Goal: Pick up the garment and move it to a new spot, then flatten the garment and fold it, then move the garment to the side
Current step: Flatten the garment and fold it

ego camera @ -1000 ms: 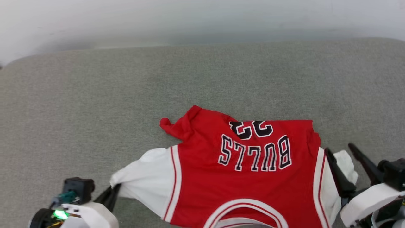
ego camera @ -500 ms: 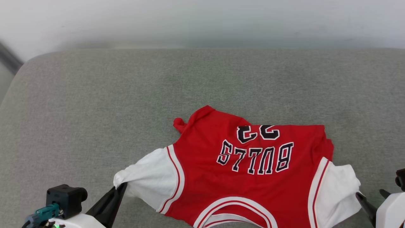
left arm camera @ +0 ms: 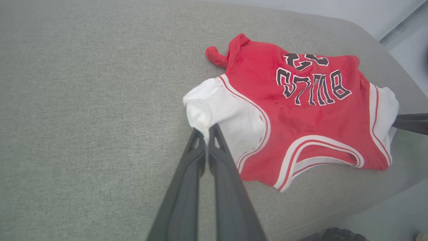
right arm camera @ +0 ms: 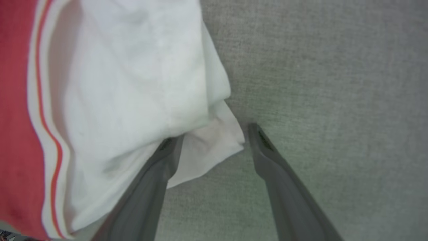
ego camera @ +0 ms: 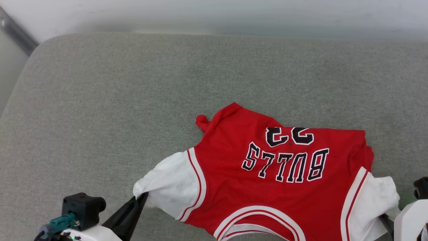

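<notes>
Wide grey padded surface point(ego camera: 133, 100) spreads across the head view, and the garment point(ego camera: 267, 190) lies on it toward the near right, front up, collar nearest the robot, lettering upside down from here. Far hem is rumpled, one red corner twisted up at the far left. The left white sleeve point(left arm camera: 217, 107) is drawn out to a point, and there's the left gripper point(left arm camera: 205, 131), clenched tight on that sleeve's edge. Over on the other side, the right gripper point(right arm camera: 214, 134) stands spread wide, released, the right sleeve's point(right arm camera: 133, 67) loose corner lying between the fingers point(right arm camera: 150, 180), nothing pinched.
</notes>
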### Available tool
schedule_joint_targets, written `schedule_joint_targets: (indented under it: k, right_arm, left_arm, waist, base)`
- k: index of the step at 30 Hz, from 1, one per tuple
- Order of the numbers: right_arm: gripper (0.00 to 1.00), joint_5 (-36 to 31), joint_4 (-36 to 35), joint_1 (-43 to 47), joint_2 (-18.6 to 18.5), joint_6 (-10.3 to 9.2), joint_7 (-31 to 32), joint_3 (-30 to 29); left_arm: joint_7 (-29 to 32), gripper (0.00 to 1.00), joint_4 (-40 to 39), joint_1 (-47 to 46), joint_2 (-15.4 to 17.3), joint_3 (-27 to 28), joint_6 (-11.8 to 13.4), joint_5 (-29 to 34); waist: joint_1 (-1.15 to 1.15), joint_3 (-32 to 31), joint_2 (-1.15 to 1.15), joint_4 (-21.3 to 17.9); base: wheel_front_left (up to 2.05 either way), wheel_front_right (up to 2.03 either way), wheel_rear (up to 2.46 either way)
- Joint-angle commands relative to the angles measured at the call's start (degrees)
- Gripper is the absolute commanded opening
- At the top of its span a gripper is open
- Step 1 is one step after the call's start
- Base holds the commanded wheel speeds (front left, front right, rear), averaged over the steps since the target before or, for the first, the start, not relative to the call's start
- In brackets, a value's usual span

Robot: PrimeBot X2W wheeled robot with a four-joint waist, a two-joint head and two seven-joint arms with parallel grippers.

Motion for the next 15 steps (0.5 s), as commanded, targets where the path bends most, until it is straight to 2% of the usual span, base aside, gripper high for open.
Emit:
schedule_joint_targets:
  k: [1, 5, 6, 7, 8, 15]
  right_arm:
    - [1.0, -0.48, 2.2, -0.18, 0.71, -0.01, -0.24, 1.64]
    - [0.98, 0.42, 5.53, 0.02, 2.04, 0.09, -0.7, 4.15]
    - [0.48, 0.69, 6.17, -0.01, 2.31, 0.1, -0.84, 4.77]
    - [0.05, 0.89, 6.64, -0.12, 2.51, 0.16, -1.03, 5.29]
    - [0.0, 1.17, 7.02, -0.35, 2.52, 0.23, -1.31, 5.71]
    - [0.0, 2.66, 5.24, -1.8, 0.61, 0.06, -4.18, 5.07]
  left_arm:
    - [0.11, 0.0, 0.28, -0.37, -0.12, -0.43, -0.2, 0.0]
    - [-0.05, 0.0, 0.8, -0.88, -0.19, -0.74, -0.34, -0.41]
    - [0.01, 0.0, 1.0, -0.94, 0.0, -0.62, -0.24, -0.3]
    - [0.11, 0.0, 1.17, -1.03, 0.26, -0.48, -0.14, 0.0]
    - [0.12, 0.0, 1.31, -1.11, 0.37, -0.39, -0.11, 0.08]
    - [-0.23, 0.0, 1.47, -0.15, 1.36, 1.04, -0.07, -0.92]
  waist:
    - [0.0, 0.6, 0.0, 0.39]
    - [0.0, 1.14, 0.0, 0.71]
    - [0.0, 1.18, 0.0, 0.7]
    - [0.0, 1.18, 0.0, 0.64]
    - [0.0, 1.12, 0.0, 0.57]
    - [0.0, -1.81, 0.0, -0.81]
  base:
    - [0.0, 0.0, 0.0]
    - [0.0, 0.0, 0.0]
    - [0.0, 0.0, 0.0]
    - [0.0, 0.0, 0.0]
    - [0.0, 0.0, 0.0]
    - [0.0, 0.0, 0.0]
